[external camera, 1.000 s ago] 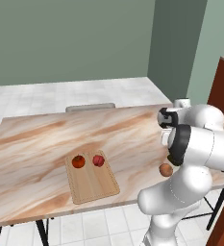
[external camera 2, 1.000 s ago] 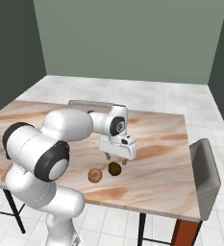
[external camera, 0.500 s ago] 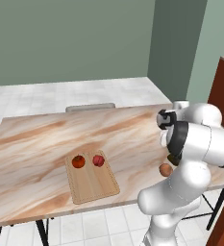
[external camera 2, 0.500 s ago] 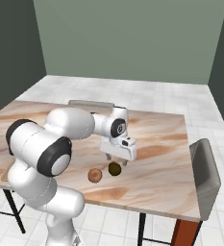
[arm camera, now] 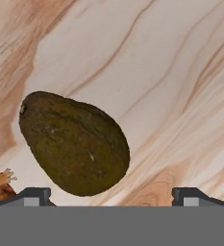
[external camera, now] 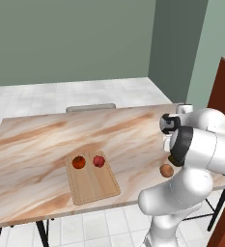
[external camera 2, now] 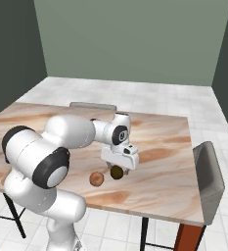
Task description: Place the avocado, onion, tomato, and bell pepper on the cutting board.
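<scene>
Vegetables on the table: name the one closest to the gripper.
The avocado, the darkest one, right under the gripper. The onion lies beside it; the two red ones sit on the cutting board.

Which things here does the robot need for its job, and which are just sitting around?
Needed: avocado, onion, cutting board, and the two red balls on it, orange-red and crimson; gripper above the avocado.

Sitting around: table, chairs.
</scene>
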Tool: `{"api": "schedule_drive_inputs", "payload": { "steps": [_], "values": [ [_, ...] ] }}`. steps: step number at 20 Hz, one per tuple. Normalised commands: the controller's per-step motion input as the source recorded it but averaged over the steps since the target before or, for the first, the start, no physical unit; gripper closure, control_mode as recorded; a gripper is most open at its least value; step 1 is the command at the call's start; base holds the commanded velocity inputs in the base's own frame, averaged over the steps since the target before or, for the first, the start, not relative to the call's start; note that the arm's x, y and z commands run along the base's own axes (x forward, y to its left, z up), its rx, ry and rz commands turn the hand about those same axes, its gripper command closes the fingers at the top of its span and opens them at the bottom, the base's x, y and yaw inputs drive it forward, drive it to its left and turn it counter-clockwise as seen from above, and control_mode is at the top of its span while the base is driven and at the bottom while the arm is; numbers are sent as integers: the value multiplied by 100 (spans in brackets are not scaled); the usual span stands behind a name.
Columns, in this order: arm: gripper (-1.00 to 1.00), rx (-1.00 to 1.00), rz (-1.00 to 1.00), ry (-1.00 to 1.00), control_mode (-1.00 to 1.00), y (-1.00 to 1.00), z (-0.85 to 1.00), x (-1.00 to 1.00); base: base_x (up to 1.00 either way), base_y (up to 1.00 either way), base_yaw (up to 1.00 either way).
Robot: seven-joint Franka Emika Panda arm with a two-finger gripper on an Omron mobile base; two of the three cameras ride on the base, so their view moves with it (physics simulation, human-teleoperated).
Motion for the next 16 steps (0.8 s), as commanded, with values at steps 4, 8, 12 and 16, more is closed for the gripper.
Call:
{"api": "schedule_drive_inputs", "payload": {
  "steps": [4,8,12,16],
  "values": [
    [-100,0,0,0,-100,4,-7,-6,0,0,0],
    [-100,0,0,-1,-100,2,-7,9,0,0,0],
    [-100,0,0,-1,-100,0,-3,19,0,0,0],
    [-100,0,0,-1,-100,0,-2,15,0,0,0]
  ]
}}
